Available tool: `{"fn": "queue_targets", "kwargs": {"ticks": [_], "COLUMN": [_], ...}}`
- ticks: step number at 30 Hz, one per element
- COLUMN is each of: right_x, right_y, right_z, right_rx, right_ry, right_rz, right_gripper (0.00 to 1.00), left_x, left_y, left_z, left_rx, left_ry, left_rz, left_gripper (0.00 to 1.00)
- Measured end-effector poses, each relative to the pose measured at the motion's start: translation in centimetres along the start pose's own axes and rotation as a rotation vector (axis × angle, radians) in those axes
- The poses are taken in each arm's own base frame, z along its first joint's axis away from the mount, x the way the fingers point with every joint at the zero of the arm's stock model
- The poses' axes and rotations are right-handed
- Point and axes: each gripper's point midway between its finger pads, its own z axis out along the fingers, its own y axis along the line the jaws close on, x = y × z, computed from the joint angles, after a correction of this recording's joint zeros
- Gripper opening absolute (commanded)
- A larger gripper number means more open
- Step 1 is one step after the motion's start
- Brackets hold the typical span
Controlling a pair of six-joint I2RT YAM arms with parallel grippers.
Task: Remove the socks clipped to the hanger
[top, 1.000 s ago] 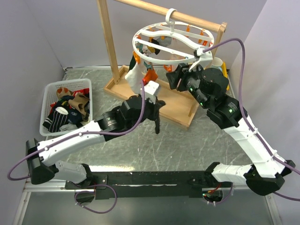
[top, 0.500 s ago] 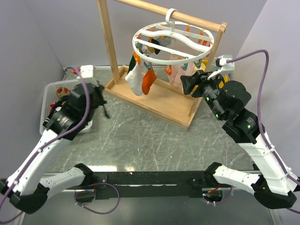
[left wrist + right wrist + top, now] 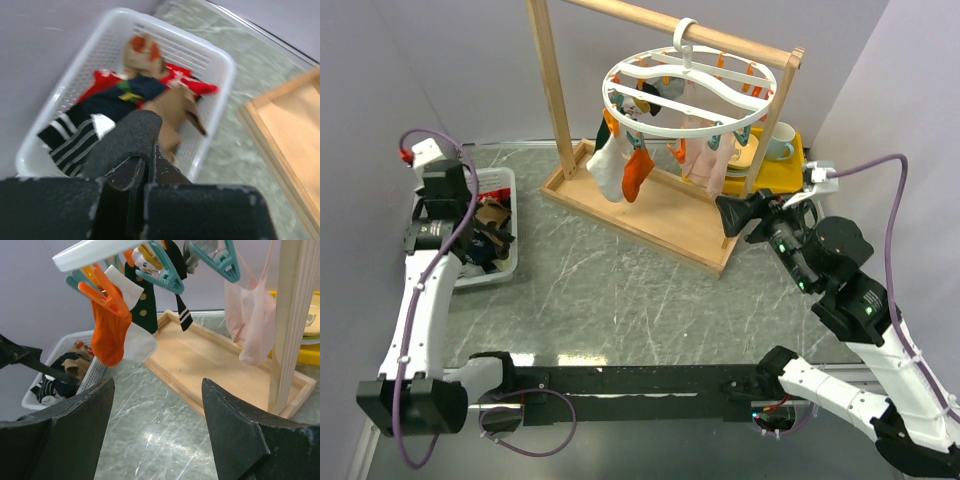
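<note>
Swinging out of the middle of the overhead view, the left tool [image 3: 468,232] now hangs over the white basket [image 3: 506,182] at the left edge. A second ago it was down by the foot of the wooden rack [image 3: 548,90] with a dark scrap trailing from it. The right tool [image 3: 730,212] has backed off too, from the right rim of the hanger [image 3: 610,97] to a lower spot right of centre, apart from the ring. I judge that one sock is freed and close to delivery. The socks [image 3: 622,168] under the ring, white-and-orange, orange and pale pink, are yet to come off. The left arm stands tall along the left side with its wrist bent down. The right arm reaches up and leftward from the lower right corner over the bench [image 3: 620,290].

The left wrist view shows that tool pinched tight on a dark grey sock [image 3: 132,132] above the basket, which already holds striped, red and tan pieces.

The right wrist view shows its fingers [image 3: 65,415] spread wide with nothing between them. They face the hanger in the upper left, where an orange sock [image 3: 107,332], a dark dotted sock [image 3: 142,305] and a pink sock [image 3: 247,320] hang from clothespins [image 3: 170,277].
</note>
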Motion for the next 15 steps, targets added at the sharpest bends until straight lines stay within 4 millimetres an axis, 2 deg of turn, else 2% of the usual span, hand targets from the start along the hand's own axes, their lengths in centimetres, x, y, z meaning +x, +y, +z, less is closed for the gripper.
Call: {"fn": "queue_targets", "kwargs": {"ticks": [3,5,11,12,13,15], "right_x": [0.3,0.4,1.9,2.2,2.3,2.4], "right_y": [-0.2,-0.3,-0.9,-1.0,-1.1,-1.1], "right_z": [-0.7,-1.2,-1.6,-1.6,-1.7,-1.8], "right_rx": [-0.009,-0.012,-0.006,-0.005,-0.004,-0.003], "right_ry": [-0.001,-0.007,0.019,0.026,0.031,0.035], "right_rz": [0.012,0.022,0.022,0.020,0.018,0.017], "right_gripper": [0.78,0.79,0.78,0.79,0.78,0.78], "left_x": [-0.5,-0.5,0.5,0.7,0.9,1.1], "left_y": [1.3,1.3,0.7,0.7,0.7,0.6], "left_z": [1.8,3.2,6.5,7.1,7.8,9.1], "left_rx": [-0.055,-0.067,-0.030,-0.029,-0.023,-0.013], "left_ry": [0.014,0.021,0.077,0.092,0.112,0.140], "left_rz": [-0.013,-0.009,-0.009,-0.011,-0.013,-0.018], "left_gripper": [0.01,0.03,0.01,0.05,0.28,0.56]}}
